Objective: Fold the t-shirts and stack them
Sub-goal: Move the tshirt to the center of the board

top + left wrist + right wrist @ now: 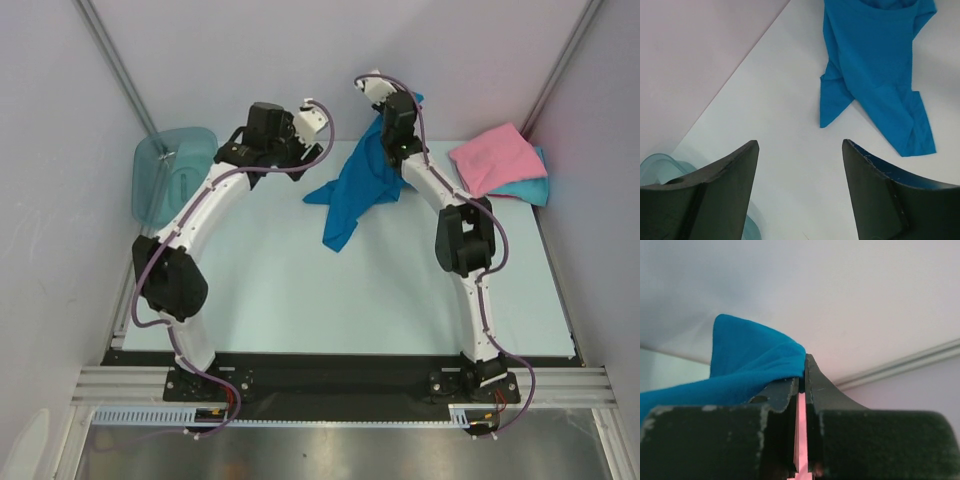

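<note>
The blue t-shirt [355,185] is at the far side of the tabletop [300,290], and it is all bunched up. The right fingers [803,377] are pinched tight on one edge of it and hold that edge up in the air. The rest hangs down, and its bottom end lies crumpled on the tabletop.

The left fingers [800,147] are spread wide with nothing between them. They hang over the tabletop to the left of the shirt, apart from it and pointed its way.

Over in the far right corner the pink t-shirt [490,155] lies folded on top of the turquoise t-shirt [530,188]. So I think the blue one is the last to be folded.

To do this bit well, I think the left fingers need to go in and take another edge of the shirt — best a corner or a shoulder, not a fat lump from the middle. They should close on it only once the cloth is well in between them. The right fingers must not let go while this happens.

Then both arms can pull gently apart, so the shirt opens out flat over the bare middle of the tabletop. A hard tug could pull the cloth free. It should also stay away from the folded pile and the see-through bin [165,175] on the left.
</note>
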You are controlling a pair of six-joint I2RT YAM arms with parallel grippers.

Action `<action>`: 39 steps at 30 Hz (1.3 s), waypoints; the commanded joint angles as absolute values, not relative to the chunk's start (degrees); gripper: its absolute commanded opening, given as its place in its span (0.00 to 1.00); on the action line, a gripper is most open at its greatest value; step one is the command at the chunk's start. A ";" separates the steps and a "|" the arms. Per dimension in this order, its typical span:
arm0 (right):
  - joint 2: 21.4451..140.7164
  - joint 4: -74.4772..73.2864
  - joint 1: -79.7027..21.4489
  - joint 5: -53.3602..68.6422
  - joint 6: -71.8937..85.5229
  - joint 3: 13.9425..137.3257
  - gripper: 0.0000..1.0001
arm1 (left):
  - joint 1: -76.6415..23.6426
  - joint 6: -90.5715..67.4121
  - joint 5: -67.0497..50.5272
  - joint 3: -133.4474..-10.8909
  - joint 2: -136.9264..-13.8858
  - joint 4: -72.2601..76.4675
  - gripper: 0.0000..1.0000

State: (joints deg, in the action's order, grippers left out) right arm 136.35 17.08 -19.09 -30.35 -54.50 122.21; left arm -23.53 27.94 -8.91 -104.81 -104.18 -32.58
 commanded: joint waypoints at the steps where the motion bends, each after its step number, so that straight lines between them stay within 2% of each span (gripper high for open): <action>1: 125.52 15.50 -21.88 -24.27 -47.04 123.13 0.00 | -22.76 26.98 -4.75 -102.22 -106.34 -25.50 0.73; 4: 121.91 -1.88 -22.33 -16.82 -35.02 126.28 0.00 | -22.50 24.88 -0.18 -104.48 -110.29 -25.31 0.71; 5: 121.38 -12.46 -22.15 -14.35 -31.67 127.60 0.00 | -22.59 23.74 2.00 -105.28 -111.09 -25.57 0.71; 6: 120.94 -17.70 -21.54 -7.63 -25.12 129.01 0.00 | -22.59 23.30 2.11 -105.81 -111.88 -25.75 0.70; 9: 120.24 -33.89 -20.66 5.82 -19.35 133.41 0.00 | -22.50 21.89 1.06 -106.35 -111.80 -25.75 0.70; 15: 116.28 -42.80 -17.85 18.61 -20.47 130.95 0.00 | -22.50 21.00 0.44 -105.56 -111.62 -24.61 0.70; 24: 111.54 -51.05 -17.58 22.59 -30.84 135.26 0.00 | -22.50 22.15 0.44 -108.10 -116.09 -22.50 0.71; 32: 105.56 -70.99 -19.16 21.62 -47.09 129.30 0.00 | -22.33 22.32 1.32 -111.18 -117.77 -22.68 0.70; 33: 104.95 -73.45 -19.42 20.58 -48.33 127.98 0.25 | -22.15 22.41 1.32 -111.09 -117.60 -22.68 0.70; 35: 104.15 -79.79 -19.86 20.30 -50.19 124.91 0.65 | -21.89 22.06 1.41 -110.83 -117.16 -22.68 0.70; 36: 104.24 -81.37 -19.95 21.09 -50.10 124.20 0.91 | -21.71 21.97 1.41 -110.74 -117.16 -22.68 0.70; 37: 104.33 -83.13 -20.04 21.44 -49.14 123.41 0.98 | -21.62 21.80 1.49 -110.48 -117.07 -22.68 0.70; 39: 104.85 -83.58 -20.13 22.32 -47.73 121.82 1.00 | -21.45 21.80 1.67 -110.48 -116.98 -22.59 0.70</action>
State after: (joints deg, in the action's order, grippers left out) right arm 104.66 -72.86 -19.92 20.86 -46.61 123.96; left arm -22.20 22.50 1.23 -108.47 -118.50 -24.40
